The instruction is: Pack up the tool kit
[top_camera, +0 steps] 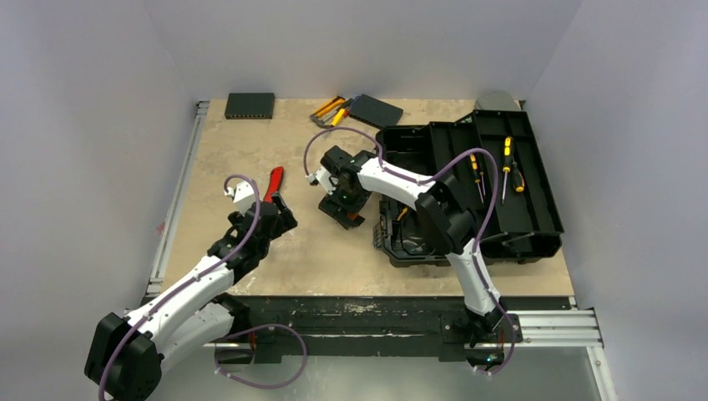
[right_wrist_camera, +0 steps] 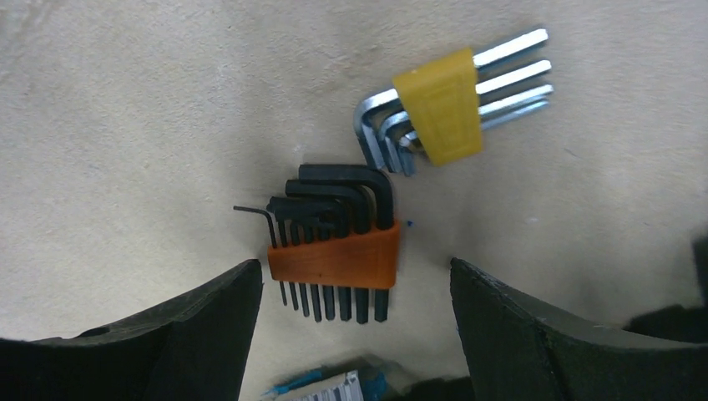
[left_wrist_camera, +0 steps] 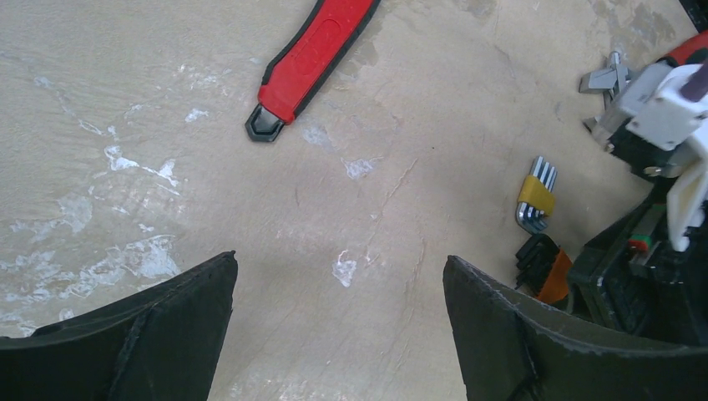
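Right at the lens of my right wrist camera, the right gripper (right_wrist_camera: 355, 267) hangs with its jaws spread wide and nothing clamped. Between its fingers, on the tabletop (right_wrist_camera: 125, 125), lies the orange-holder hex key set (right_wrist_camera: 334, 255), black keys fanned out. I cannot tell whether either finger touches it. Just beyond it lies the yellow-holder hex key set (right_wrist_camera: 438, 104), silver keys bunched together.

From above, I see the toolbox (top_camera: 534, 225) open on the right half of the tabletop, reaching close to the right edge. Its shallower half is laid flat toward that edge, with several yellow-and-black screwdrivers (top_camera: 507, 159) lying lengthwise in it. My right arm crosses the deeper half and hides most of the inside. A small yellow bit shows in there, but I cannot make out what it is.

On the left half of the tabletop the left gripper (left_wrist_camera: 340, 259) is also wide open and empty, hovering over bare surface. The red-handled tool (left_wrist_camera: 309, 58) lies a little beyond it, apart from both fingers.

Along the far edge, near the middle, yellow-handled pliers (top_camera: 328, 109) lie beside a flat black box (top_camera: 376, 110). A small dark case (top_camera: 250, 104) sits toward the far left corner. Any lettering on these is too small for me to read.
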{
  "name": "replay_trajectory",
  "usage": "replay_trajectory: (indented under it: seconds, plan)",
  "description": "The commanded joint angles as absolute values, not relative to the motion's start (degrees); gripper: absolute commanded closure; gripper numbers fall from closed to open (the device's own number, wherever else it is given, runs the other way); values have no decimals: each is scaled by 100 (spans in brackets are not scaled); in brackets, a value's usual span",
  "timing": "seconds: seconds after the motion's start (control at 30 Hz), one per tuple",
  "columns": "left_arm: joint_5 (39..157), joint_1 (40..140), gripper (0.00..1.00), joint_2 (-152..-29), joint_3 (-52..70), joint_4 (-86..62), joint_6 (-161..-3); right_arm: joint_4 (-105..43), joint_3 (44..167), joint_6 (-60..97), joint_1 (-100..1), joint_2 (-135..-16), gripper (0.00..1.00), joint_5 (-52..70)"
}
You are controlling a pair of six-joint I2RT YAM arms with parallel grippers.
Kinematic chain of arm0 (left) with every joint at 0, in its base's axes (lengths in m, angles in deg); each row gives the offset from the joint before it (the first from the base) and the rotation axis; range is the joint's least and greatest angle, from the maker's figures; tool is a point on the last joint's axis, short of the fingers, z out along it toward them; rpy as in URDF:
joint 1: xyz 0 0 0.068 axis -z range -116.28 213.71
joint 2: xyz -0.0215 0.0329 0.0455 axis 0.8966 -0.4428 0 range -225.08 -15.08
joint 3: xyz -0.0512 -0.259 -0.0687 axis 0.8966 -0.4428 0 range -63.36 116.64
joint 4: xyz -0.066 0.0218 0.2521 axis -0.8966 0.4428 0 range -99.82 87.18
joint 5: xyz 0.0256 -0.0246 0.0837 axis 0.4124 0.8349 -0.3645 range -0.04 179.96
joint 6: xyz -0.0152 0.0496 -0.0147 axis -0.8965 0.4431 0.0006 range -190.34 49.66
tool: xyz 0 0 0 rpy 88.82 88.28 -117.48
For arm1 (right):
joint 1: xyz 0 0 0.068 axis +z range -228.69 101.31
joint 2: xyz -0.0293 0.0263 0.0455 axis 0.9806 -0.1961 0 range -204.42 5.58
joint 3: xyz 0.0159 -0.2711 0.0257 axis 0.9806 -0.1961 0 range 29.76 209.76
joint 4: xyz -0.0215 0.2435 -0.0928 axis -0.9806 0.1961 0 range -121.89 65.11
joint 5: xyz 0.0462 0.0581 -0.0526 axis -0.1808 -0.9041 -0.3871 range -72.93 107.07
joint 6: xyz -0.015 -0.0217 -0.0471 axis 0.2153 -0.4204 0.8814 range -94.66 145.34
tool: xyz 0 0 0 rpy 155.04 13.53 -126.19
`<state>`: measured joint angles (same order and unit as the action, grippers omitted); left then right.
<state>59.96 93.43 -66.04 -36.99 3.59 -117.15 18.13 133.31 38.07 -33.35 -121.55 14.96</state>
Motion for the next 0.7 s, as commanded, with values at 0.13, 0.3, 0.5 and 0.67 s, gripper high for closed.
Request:
replay_trajectory:
  seconds: [0.13, 0.3, 0.5, 0.67]
  plan:
    - [5983, 9345, 10, -6583, -3541, 246, -11604, 1953, 13417, 3858, -3274, -12404, 26, 1347]
    - [5982, 9343, 10, -6597, -3541, 234, -11597, 1929, 13304, 3706, -3224, -12385, 43, 1555]
    - [5997, 9350, 10, -6609, -3531, 226, -11601, 1159, 12781, 3445, -3125, -11744, 66, 1636]
    - [5985, 9343, 10, -6605, -3524, 250, -11572, 248, 12212, 3175, -3114, -10981, 71, 1153]
